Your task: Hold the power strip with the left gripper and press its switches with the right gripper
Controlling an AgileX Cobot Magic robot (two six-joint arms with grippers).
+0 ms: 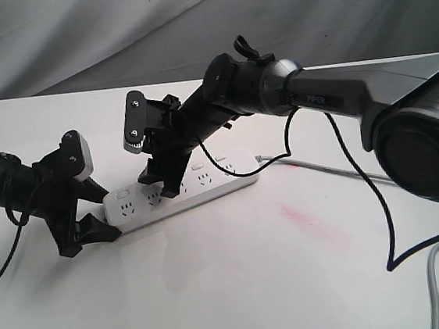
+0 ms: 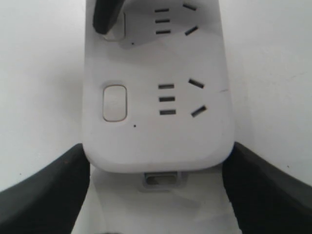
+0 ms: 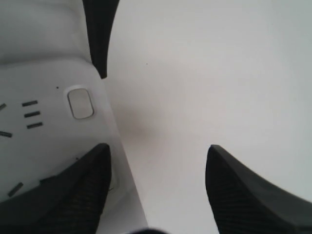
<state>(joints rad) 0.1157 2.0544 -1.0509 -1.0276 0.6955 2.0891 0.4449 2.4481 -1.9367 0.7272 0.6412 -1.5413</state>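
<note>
On the left we are clamping the left gripper (image 1: 105, 214) across the left end of the power strip (image 1: 220, 172), which is lying flat on the white table (image 1: 255, 278), and to its right we are holding the right gripper (image 1: 161, 185) spread wide, one finger (image 2: 107, 14) pressing down on the second switch (image 2: 118, 31).

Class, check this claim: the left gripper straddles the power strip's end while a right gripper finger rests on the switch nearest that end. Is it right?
Not quite. The left wrist view shows a finger of the right gripper on the second switch; the nearest switch is uncovered. The rest holds.
</note>
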